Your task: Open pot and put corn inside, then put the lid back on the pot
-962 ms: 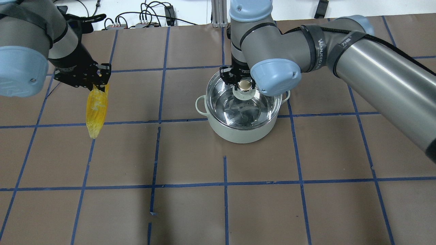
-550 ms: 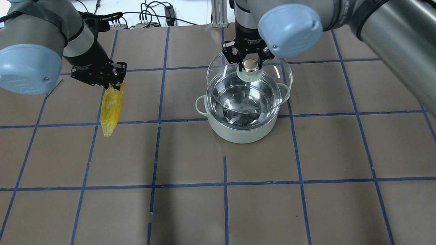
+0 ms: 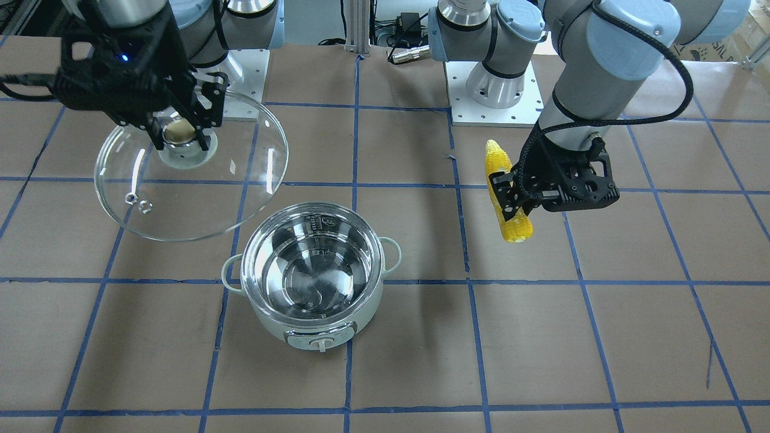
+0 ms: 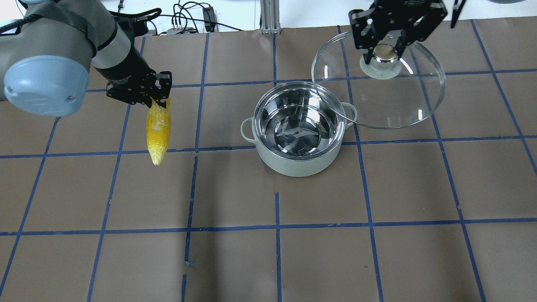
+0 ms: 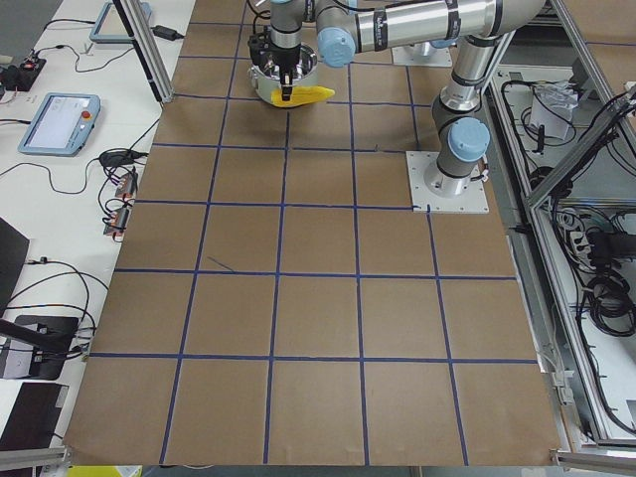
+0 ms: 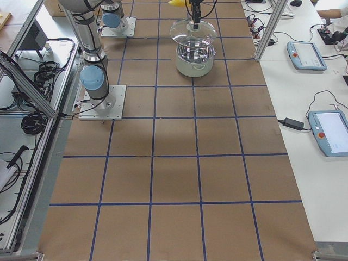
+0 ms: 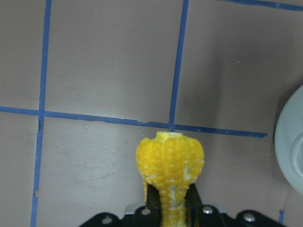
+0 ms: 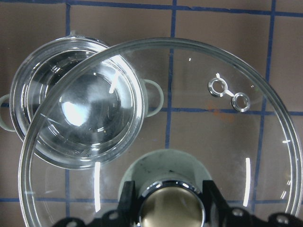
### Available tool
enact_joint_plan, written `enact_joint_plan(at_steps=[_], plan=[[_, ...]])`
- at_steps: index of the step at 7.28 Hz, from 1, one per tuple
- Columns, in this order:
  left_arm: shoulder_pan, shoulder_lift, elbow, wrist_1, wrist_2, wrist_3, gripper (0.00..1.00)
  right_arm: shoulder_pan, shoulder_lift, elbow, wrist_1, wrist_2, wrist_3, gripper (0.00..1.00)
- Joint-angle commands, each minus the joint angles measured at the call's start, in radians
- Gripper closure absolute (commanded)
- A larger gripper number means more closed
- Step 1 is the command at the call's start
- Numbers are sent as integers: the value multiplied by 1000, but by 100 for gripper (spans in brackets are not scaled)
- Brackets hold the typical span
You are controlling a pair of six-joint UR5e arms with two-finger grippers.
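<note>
**lid off, corn not yet in**

front-facing view: the pot (image 3: 364, 316) stands open on the table (image 3: 541, 337), its steel bowl empty. the right gripper (image 3: 180, 129) is clamped on the knob of the lid (image 3: 240, 180), which hangs in the air off to the robot's right of the pot. the left gripper (image 3: 508, 198) pinches the corn (image 3: 499, 159) aloft on the pot's other side, well apart from it. opening looks done. dropping the corn in and putting the lid back are left.

overhead view: the lid's edge overlaps the pot's rim only in the picture. i judge it sits higher and clear. the corn is held roughly level in the closed fingers.

left wrist view: the corn shows lengthwise between the fingers, with the pot's edge at the right margin.

right wrist view: the knob sits gripped, and the open pot shows through the glass.

against half a second ago: the lid was then directly over the pot and has since swung away. the corn has come nearer the pot.
</note>
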Motion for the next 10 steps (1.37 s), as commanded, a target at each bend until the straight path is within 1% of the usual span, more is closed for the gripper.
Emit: enact_joint_plan(at_steps=[1, 2, 3, 4, 5, 6, 7, 9, 10], plan=[[-125, -74, 61, 31, 44, -124, 89, -28, -102, 101, 17, -5, -10, 72], [-206, -131, 126, 27, 99, -141, 89, -28, -124, 130, 17, -5, -10, 77], [-278, -201, 186, 29, 121, -194, 89, -28, -128, 139, 17, -4, -13, 80], [-331, -262, 248, 29, 123, -227, 89, -27, -125, 146, 14, -1, -12, 83], [-365, -303, 319, 23, 117, -274, 89, -27, -119, 168, 8, -1, -12, 81], [-389, -352, 386, 15, 111, -287, 89, -24, -130, 216, 0, 2, -10, 81], [-418, -413, 449, 14, 114, -334, 89, -27, -148, 259, -41, 2, -10, 81], [-432, -513, 531, 14, 114, -362, 89, -27, -162, 281, -50, 1, -9, 80], [-443, -537, 546, 14, 112, -406, 89, -30, -162, 279, -53, 1, -12, 80]])
